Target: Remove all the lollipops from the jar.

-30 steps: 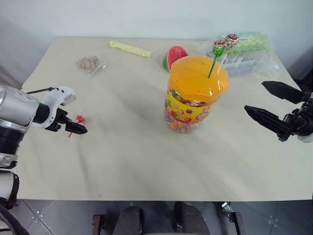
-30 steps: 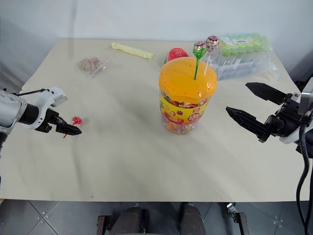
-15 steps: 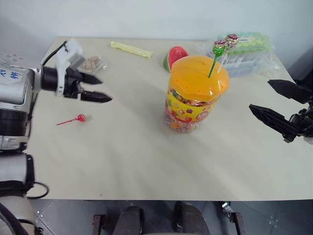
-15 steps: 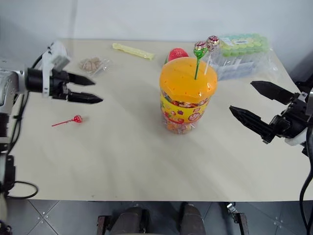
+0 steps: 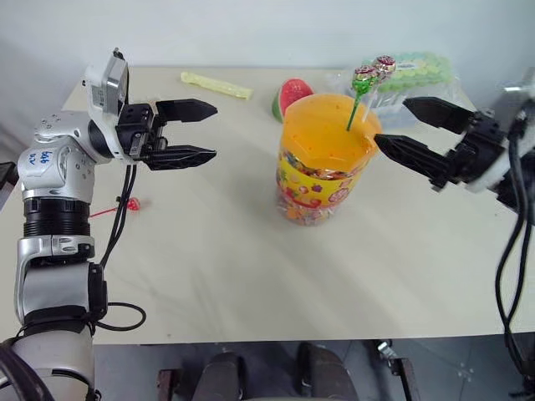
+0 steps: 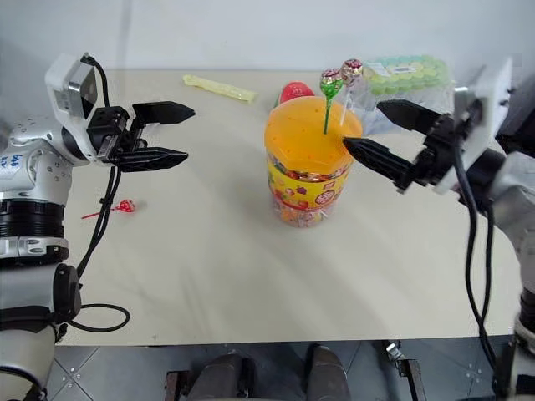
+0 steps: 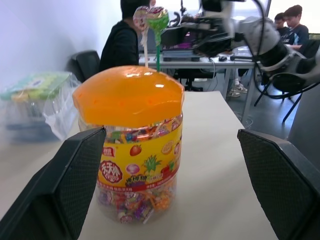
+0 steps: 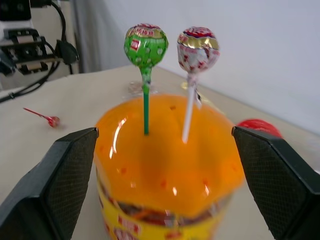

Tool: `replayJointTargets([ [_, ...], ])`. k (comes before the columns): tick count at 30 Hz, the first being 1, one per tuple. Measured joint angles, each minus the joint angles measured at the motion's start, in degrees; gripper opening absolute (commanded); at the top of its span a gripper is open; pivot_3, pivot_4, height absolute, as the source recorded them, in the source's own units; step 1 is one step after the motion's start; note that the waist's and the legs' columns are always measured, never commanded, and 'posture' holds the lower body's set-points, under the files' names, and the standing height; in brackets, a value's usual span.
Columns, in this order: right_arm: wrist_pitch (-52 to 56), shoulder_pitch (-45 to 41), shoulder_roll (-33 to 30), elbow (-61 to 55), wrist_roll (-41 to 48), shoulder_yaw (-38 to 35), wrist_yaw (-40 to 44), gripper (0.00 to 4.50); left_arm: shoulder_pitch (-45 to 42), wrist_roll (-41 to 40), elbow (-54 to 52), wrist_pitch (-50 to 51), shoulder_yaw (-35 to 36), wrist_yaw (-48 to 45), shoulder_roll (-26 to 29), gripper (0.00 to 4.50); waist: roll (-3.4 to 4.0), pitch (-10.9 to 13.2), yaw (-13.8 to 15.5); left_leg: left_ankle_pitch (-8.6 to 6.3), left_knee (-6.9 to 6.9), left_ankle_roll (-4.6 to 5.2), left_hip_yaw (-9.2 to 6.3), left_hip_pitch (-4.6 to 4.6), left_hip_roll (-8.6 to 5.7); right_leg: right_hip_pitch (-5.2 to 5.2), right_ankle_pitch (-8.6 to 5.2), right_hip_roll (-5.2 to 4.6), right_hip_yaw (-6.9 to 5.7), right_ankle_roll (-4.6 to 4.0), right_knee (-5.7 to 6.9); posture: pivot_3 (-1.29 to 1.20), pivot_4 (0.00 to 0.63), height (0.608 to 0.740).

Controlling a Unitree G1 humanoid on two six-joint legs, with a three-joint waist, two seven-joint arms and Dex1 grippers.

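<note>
A big clear plastic jar with an orange dome lid and a yellow fruit label stands near the middle of the pale table. Two lollipops stick straight up out of holes in the lid. One has a green wrapped head on a green stick. The other has a pinkish wrapped head on a pale stick. They stand side by side, close together, toward the far side of the lid. A third lollipop, a red one on a red stick, lies flat on the table, well away from the jar on the robot's left.

The right gripper is the nearer one. Its two black fingers are spread wide apart and hold nothing. It points across at the jar from the robot's right, with its lower finger close by the lid's edge, and the two sticks are just beyond its tips. The left gripper is also spread wide and empty. It points at the jar too, but with a good stretch of bare table between.

The sticks stand up and down, while the right fingers lie almost level. So I think the right gripper should slide in a little more, get one stick between its fingers, pinch it, and lift straight up. The two heads are so close that it might bump the other one.
</note>
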Motion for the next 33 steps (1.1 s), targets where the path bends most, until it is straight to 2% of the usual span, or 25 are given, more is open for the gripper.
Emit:
replayJointTargets([
  [5, -1.03, -6.64, 2.22, 8.27, -5.8, 5.65, 3.39, 4.5, 5.26, -1.2, -3.61, 0.59, 0.09, 0.04, -0.93, 4.47, 0.0, 0.0, -0.07, -0.01, 0.0, 0.02, 0.02, -0.07, 0.0, -0.09, 0.0, 0.0, 0.01, 0.0, 0.0, 0.0, 0.15, 0.74],
  [13, -3.29, -12.05, 4.83, 15.99, -11.53, 8.63, 8.51, 4.5, 10.19, -3.37, -12.04, 4.14, 2.44, 0.33, 0.61, 4.47, 0.0, 0.0, -0.62, -0.01, -0.01, 0.02, 0.02, -0.1, 0.02, -0.12, 0.0, 0.0, 0.01, 0.0, 0.0, 0.0, 0.15, 0.74],
  [23, -3.42, -12.56, 4.87, 16.84, -13.96, 8.28, 12.33, 4.5, 11.55, -3.97, -16.02, 6.62, 4.04, 2.78, 0.85, 4.47, 0.0, 0.0, -0.52, -0.02, -0.01, 0.02, 0.02, -0.1, 0.02, -0.12, 0.0, 0.0, 0.01, 0.0, 0.0, 0.0, 0.15, 0.74],
  [33, 0.56, -8.96, 0.47, 11.92, -12.19, 4.9, 15.81, 4.5, 11.43, -4.0, -16.66, 6.89, 4.21, 2.99, 0.24, 4.47, 0.0, 0.0, -0.49, -0.02, -0.01, 0.01, 0.02, -0.1, 0.02, -0.12, 0.0, 0.0, 0.01, 0.0, -0.01, 0.0, 0.15, 0.74],
])
